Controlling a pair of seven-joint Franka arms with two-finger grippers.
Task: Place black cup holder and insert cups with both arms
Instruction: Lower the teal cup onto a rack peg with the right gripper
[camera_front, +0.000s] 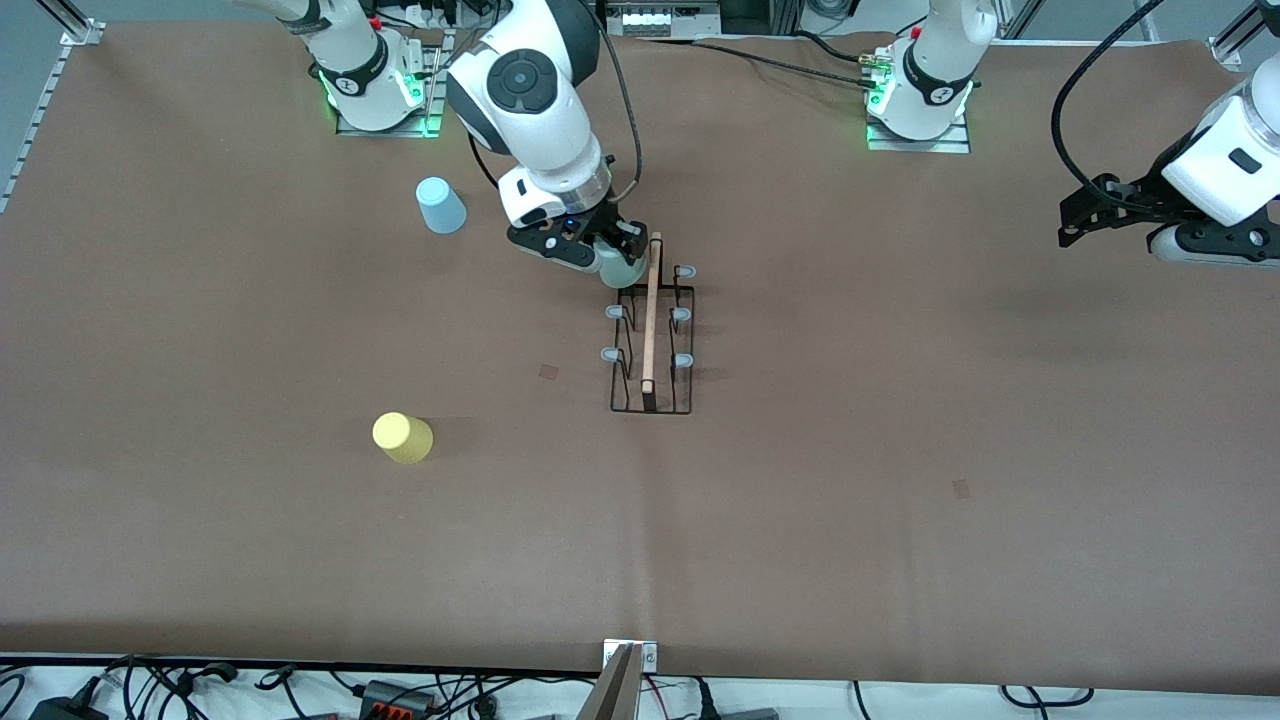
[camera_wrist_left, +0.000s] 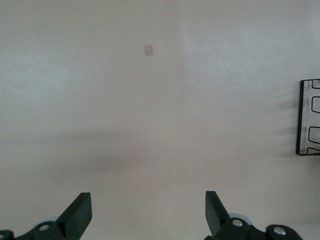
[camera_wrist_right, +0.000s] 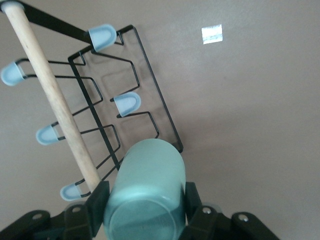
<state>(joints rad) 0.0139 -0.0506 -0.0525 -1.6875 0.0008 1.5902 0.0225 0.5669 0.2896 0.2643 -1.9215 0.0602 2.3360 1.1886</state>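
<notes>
The black cup holder (camera_front: 652, 340) stands mid-table, its wooden handle (camera_front: 652, 310) on top; five of its pale-blue-tipped pegs are bare. My right gripper (camera_front: 610, 262) is shut on the mint green cup (camera_front: 618, 268), over the holder's end farthest from the front camera. In the right wrist view the cup (camera_wrist_right: 147, 190) sits between the fingers, beside the handle (camera_wrist_right: 54, 100). The light blue cup (camera_front: 440, 205) and the yellow cup (camera_front: 403, 438) stand toward the right arm's end. My left gripper (camera_front: 1085, 212) waits open and empty at the left arm's end; its wrist view (camera_wrist_left: 146, 200) shows bare table and the holder's edge (camera_wrist_left: 299, 120).
Two small tape marks (camera_front: 548, 371) (camera_front: 961, 488) lie on the brown table cover. The arm bases (camera_front: 378, 90) (camera_front: 920, 100) stand along the table's edge farthest from the front camera. Cables and a metal mount (camera_front: 625, 680) run along the nearest edge.
</notes>
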